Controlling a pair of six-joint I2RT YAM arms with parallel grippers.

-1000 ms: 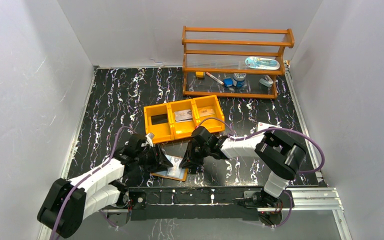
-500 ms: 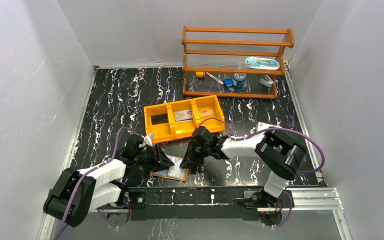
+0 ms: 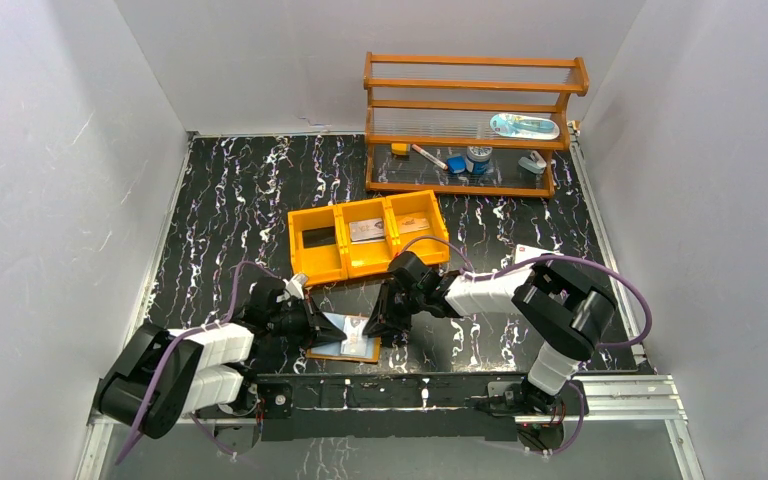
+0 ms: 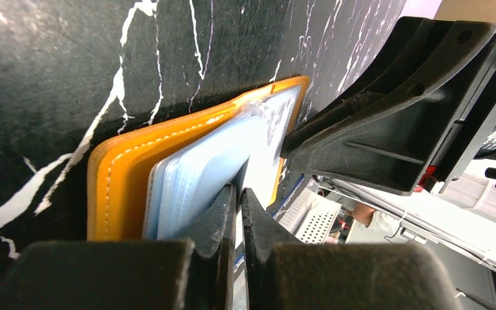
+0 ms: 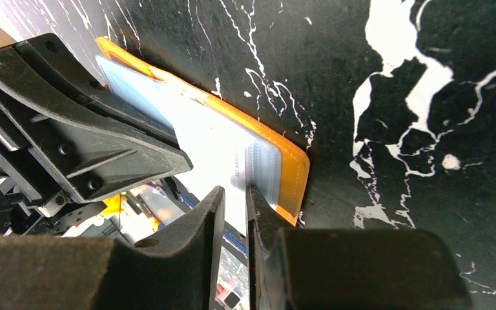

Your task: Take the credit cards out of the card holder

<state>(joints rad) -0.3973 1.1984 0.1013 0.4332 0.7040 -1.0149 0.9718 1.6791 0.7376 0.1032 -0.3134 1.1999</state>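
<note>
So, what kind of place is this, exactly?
Probably a robot test cell: plain white walls box in a black marbled table, a left arm and right arm are bolted at its near edge, and a wooden shelf holds small props.

A robotics lab cell was suggested. A marbled table (image 3: 240, 190) was enclosed by white panels (image 3: 50, 180), and arms (image 3: 490, 290) were bolted to a rail (image 3: 390, 395).

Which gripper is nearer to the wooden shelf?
Right. The right gripper is at the right edge of the card holder, toward the shelf; the left gripper is at its left edge, farther away.
</note>
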